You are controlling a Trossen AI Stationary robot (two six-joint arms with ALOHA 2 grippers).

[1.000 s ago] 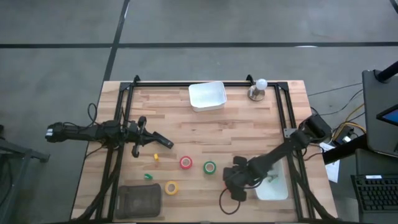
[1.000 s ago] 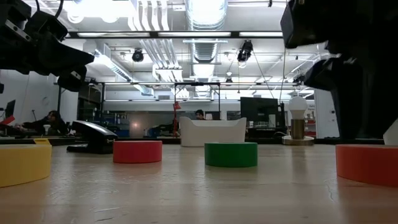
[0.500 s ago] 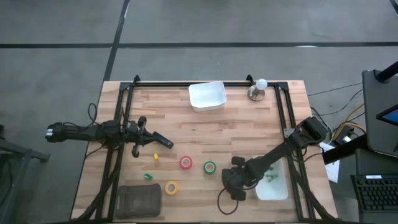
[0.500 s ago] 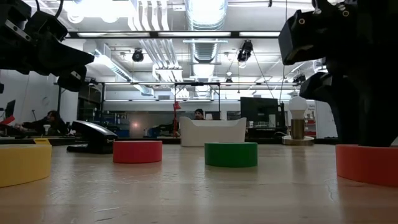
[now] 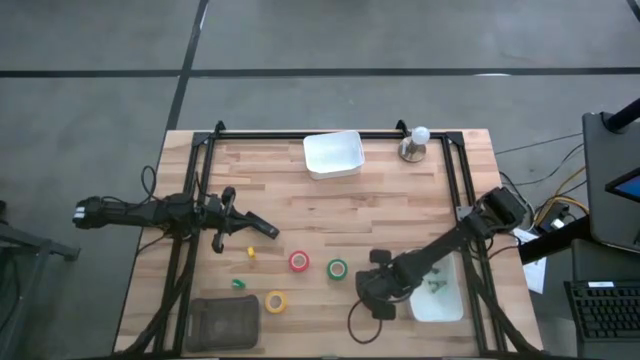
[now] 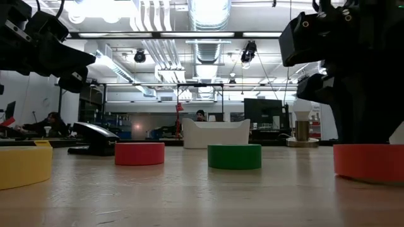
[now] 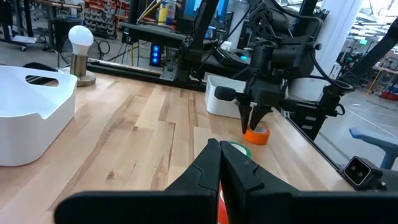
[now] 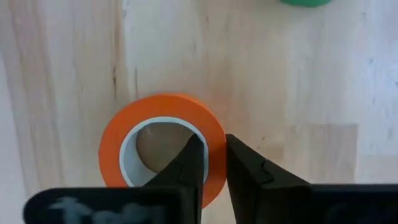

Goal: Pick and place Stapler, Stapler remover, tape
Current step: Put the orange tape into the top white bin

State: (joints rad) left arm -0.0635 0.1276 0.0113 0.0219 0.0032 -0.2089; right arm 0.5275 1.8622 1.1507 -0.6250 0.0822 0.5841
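Note:
An orange-red tape roll (image 8: 163,146) lies flat on the wood near the table's right front, with my right gripper (image 8: 216,163) shut on its wall, pointing steeply down. The red roll (image 5: 299,262), green roll (image 5: 338,268) and yellow roll (image 5: 275,301) lie flat to its left. The black stapler (image 5: 258,227) rests on the table at centre left. Just left of it, my left gripper (image 7: 219,163) hangs shut, pointing level and touching nothing. Which small thing is the stapler remover I cannot tell. My right gripper pinches the roll's ring wall (image 8: 214,138) on the right side as seen in the right wrist view. One finger (image 8: 189,163) stands inside the open centre and the other (image 8: 249,169) outside. The fingers come from above, pointing down. The roll (image 6: 369,162) stays level at table height.
A white tray (image 5: 440,300) sits just right of the held roll and a white bin (image 5: 333,153) stands at the far edge. A bulb lamp (image 5: 413,143) is at far right and a dark basket (image 5: 222,322) at near left. Small yellow (image 5: 251,255) and green (image 5: 238,284) pieces lie near the stapler.
My right gripper has edged a little toward the table's left edge and settled lower over the orange-red roll. In the low view the roll has shifted slightly with it. The other rolls and the stapler have not moved.

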